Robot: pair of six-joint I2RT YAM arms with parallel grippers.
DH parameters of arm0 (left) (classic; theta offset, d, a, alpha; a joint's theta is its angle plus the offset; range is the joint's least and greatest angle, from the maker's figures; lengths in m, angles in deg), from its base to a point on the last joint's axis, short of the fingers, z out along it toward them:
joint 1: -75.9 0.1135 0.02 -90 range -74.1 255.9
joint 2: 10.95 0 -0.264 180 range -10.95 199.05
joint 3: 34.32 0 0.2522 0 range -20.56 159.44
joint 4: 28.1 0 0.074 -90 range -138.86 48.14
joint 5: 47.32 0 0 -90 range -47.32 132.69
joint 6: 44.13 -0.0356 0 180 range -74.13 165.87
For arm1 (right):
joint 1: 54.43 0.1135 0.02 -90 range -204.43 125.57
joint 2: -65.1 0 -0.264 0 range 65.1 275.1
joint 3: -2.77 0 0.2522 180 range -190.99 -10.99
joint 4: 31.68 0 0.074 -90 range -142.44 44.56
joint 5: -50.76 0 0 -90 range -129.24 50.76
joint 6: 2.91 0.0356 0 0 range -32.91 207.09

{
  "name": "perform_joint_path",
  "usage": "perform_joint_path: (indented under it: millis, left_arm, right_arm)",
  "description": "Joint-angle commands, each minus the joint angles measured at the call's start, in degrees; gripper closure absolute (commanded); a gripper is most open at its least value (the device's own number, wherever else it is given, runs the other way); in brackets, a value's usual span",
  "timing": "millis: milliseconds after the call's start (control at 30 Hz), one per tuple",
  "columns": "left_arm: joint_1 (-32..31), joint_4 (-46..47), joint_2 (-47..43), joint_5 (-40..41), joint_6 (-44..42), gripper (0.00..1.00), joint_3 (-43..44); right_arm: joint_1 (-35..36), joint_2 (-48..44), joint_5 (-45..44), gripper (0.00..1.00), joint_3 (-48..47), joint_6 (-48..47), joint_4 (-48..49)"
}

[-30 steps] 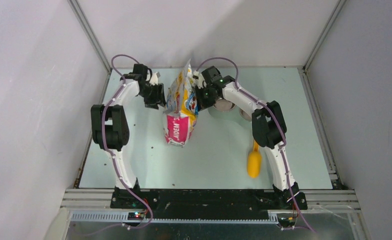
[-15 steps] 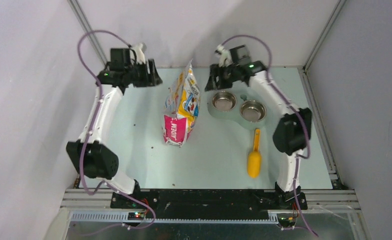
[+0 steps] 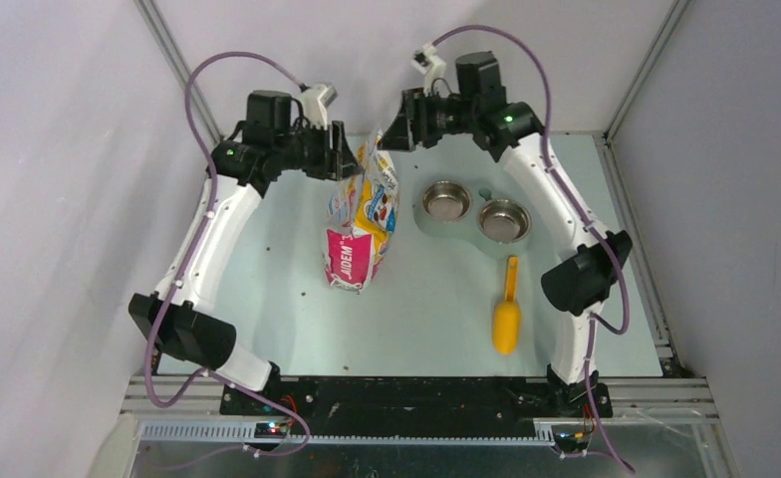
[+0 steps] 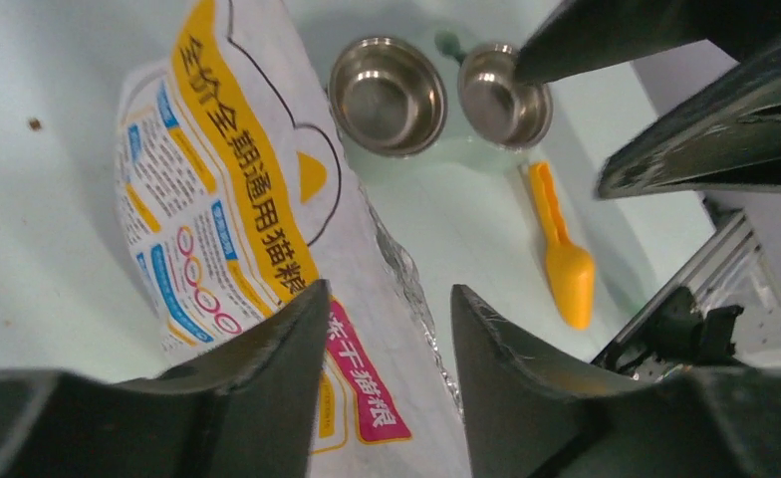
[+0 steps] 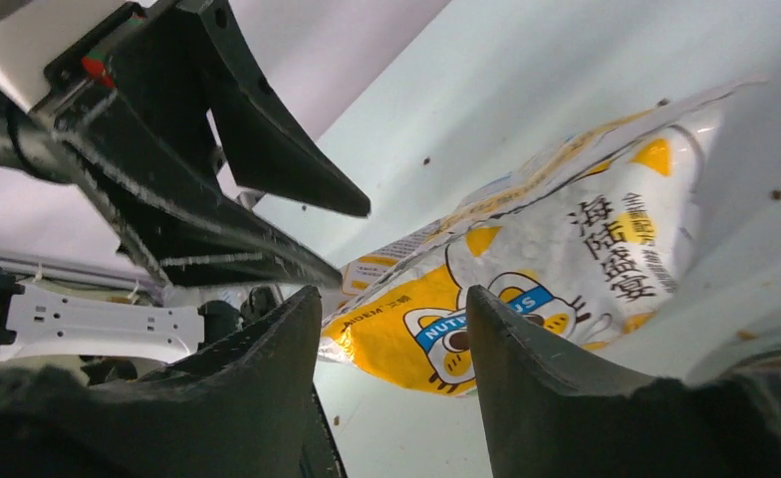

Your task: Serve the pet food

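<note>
The yellow, white and pink cat-print bag [image 3: 362,214] leans upright mid-table, its top edge toward the back. Of the pet food only a few stray brown pellets [image 3: 305,294] show on the table; one speck [image 4: 35,123] lies beside the bag. My left gripper [image 3: 345,161] hovers open just left of the bag's top, with nothing between its fingers [image 4: 389,289]. My right gripper [image 3: 394,127] hangs open above and right of the top, holding nothing [image 5: 391,292]. The bag [image 5: 526,289] lies below it. Both steel bowls [image 3: 446,201] [image 3: 503,220] look empty.
A yellow plastic scoop [image 3: 507,314] lies on the table in front of the bowls, near the right arm. The bowls sit in a pale green holder [image 3: 466,234]. Side walls and a metal frame close in the table [image 3: 267,329]. The two grippers face each other closely.
My right gripper has let go of the bag and opened. Both arms pulled away from the bag's sides, rose, and now hover near its top. The bag stayed put.
</note>
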Motion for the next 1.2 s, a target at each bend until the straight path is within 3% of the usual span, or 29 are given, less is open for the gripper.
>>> perform_joint_path:
  millis: [0,167,700,933,1167]
  left_arm:
    - [-1.7,-1.0,-1.1,3.2,0.5,0.5,-1.4]
    - [-1.8,-1.4,-2.6,4.3,0.0,0.59,-3.8]
    - [-1.8,-0.5,-3.9,4.9,-0.4,0.58,-6.2]
    - [-1.8,0.1,-4.4,5.2,-0.2,0.54,-6.6]
    - [-1.8,0.8,-5.1,5.4,0.4,0.52,-7.2]
  right_arm:
    - [2.8,3.4,0.2,0.44,-2.8,-0.5,-0.2]
    - [5.1,4.3,-2.9,0.53,-2.8,-1.1,-1.3]
    - [5.5,6.3,-3.2,0.61,0.1,0.9,-1.1]
    - [5.6,6.1,-0.8,0.51,2.3,-0.2,-1.1]
    - [5.0,7.0,2.2,0.51,3.5,1.3,0.5]
